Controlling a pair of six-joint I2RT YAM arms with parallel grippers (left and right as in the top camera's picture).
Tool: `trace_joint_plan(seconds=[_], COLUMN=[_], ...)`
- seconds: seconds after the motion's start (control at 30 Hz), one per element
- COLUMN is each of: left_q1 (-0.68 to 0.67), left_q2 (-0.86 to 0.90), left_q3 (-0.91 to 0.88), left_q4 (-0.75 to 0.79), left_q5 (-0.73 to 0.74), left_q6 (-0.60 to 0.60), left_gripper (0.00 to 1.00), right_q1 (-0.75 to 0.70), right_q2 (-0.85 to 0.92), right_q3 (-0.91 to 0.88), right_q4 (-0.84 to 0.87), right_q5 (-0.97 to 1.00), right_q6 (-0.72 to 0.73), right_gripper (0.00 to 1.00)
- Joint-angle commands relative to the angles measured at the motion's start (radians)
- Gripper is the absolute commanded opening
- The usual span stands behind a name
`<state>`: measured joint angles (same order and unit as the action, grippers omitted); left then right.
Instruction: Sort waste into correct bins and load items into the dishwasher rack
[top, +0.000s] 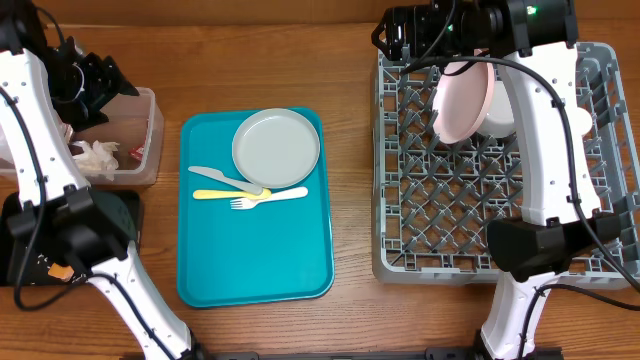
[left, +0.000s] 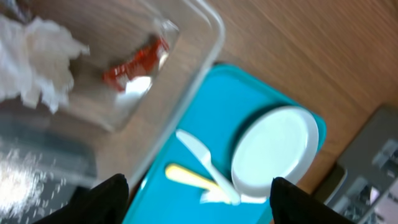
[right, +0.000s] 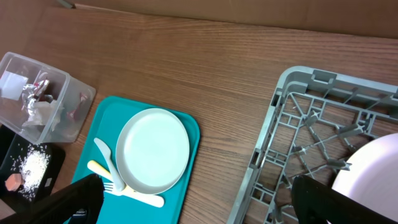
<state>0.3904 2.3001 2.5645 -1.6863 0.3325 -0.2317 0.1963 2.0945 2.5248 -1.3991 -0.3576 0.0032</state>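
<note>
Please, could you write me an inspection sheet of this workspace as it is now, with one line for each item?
Surface: wooden table, bare between teal tray and dishwasher rack.
Job's things: grey-green plate, knife, yellow spoon, fork on the teal tray; pink plate on edge in the rack beside a white bowl; clear tub holds napkin, red wrapper; rice, orange cube on black tray.
Clutter: nothing seen.
Hands: left hand open, empty, over the clear tub; right hand open, empty, above the rack's rear-left corner.
Cables: black cables along both arms.
Surroundings: brown panel along the table's back edge.
</note>
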Motion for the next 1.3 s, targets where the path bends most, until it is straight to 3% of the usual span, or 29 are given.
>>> trace_joint_plan(seconds=[0.0, 0.17, 0.47, 0.9, 1.13, 1.27], left_q1=[-0.031, -0.030, -0.007, -0.005, -0.004, -0.003], left_q2=[-0.193, -0.328, -0.481, -0.785, -0.929, -0.990], left_q3=[-0.183, -0.432, -0.752, -0.966, -1.116, -1.194], left_q4=[-0.003, -0.003, 0.061, 0.182, 0.200, 0.250], left_q5=[-0.048, -0.105, -0.130, -0.184, -0.194, -0.296], left_q6=[0.032, 0.018, -0.024, -0.062, -0.124, -0.208], left_gripper=[0.89, 0.96, 0.99, 1.00, 1.00, 1.00], right_q1=[-0.002, -0.002, -0.002, -0.002, -0.002, -0.002], right_q2=[-0.016, -0.016, -0.016, -0.016, -0.016, -0.016], right_q3=[-0.001, -0.001, -0.001, -0.001, -0.001, -0.001], right_q4=[0.004, 0.004, 0.004, 0.004, 0.004, 0.004], right_q5=[0.007, 0.007, 0.007, 0.007, 0.007, 0.007], right_q6=[-0.004, -0.004, -0.004, -0.004, -0.004, -0.004], right_gripper=[1.00, 1.00, 1.00, 1.00, 1.00, 1.00])
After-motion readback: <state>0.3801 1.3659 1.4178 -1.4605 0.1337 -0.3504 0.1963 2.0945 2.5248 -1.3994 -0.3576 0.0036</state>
